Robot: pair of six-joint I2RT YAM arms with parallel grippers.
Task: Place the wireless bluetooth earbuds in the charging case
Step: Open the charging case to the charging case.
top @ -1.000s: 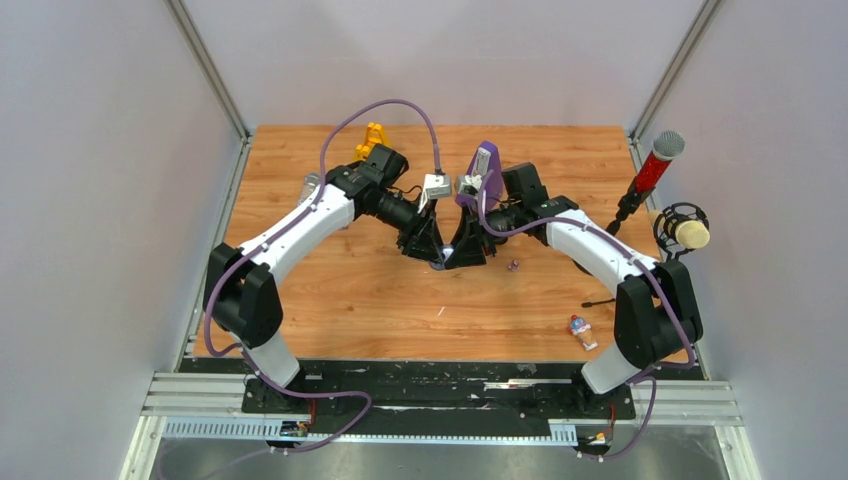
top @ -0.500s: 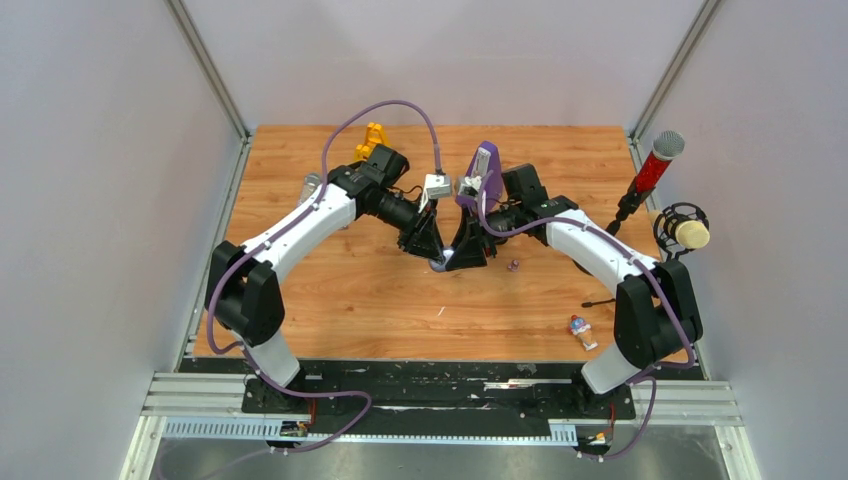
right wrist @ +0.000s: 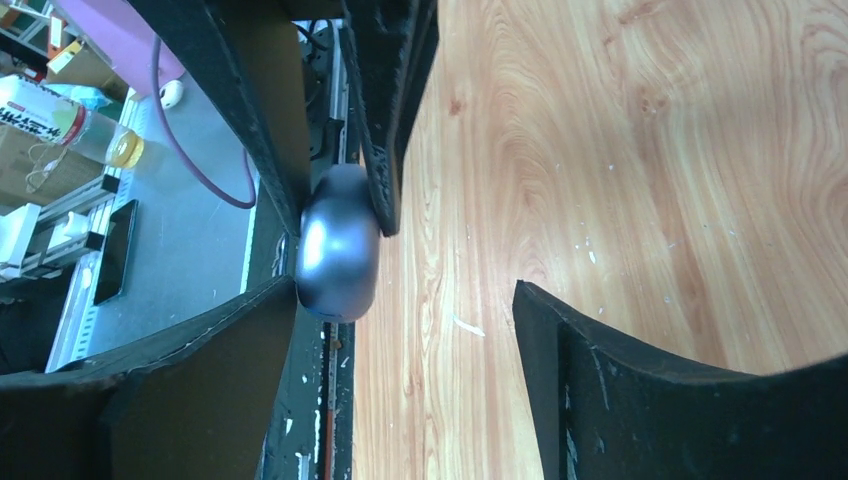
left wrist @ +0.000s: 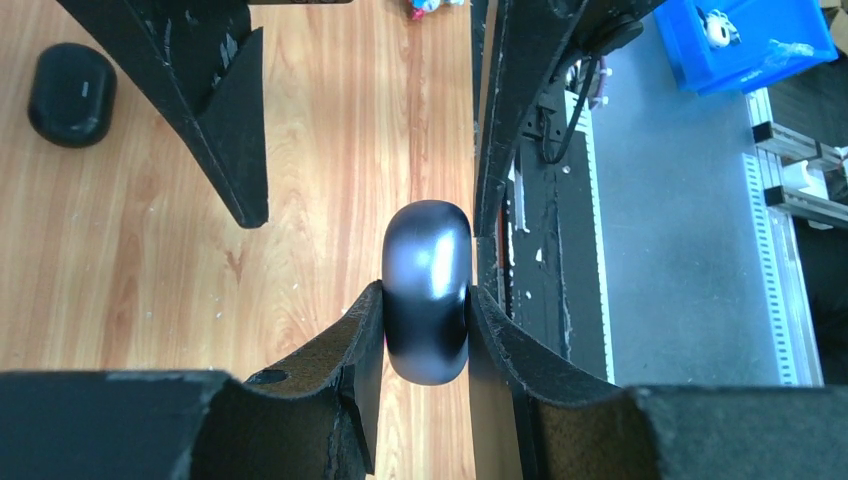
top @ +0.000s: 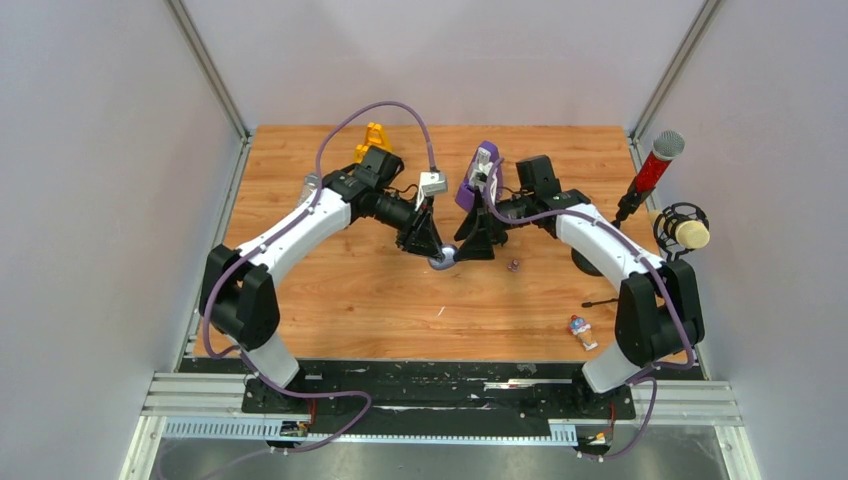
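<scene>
Being held in the narrowed left gripper (left wrist: 425, 290): grey-blue oval lump (left wrist: 427, 300); right gripper (right wrist: 405, 290) is spread wide beside it; the lump is the charging case.

Mid-table was crowded: left gripper (left wrist: 425, 295) clamped the grey-blue lump (left wrist: 428, 250), and right gripper (right wrist: 405, 290), jaws spread, pressed alongside. Purple beads (top: 513, 265) lay just right of them. That lump was the charging case. Near-left stretch of table (top: 330, 295) offered free passage.

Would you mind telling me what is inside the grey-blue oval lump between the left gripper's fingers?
Nothing inside shows. The left gripper clamps the grey-blue oval lump, and only its smooth glossy shell is visible, with no opening; any contents are covered.
</scene>
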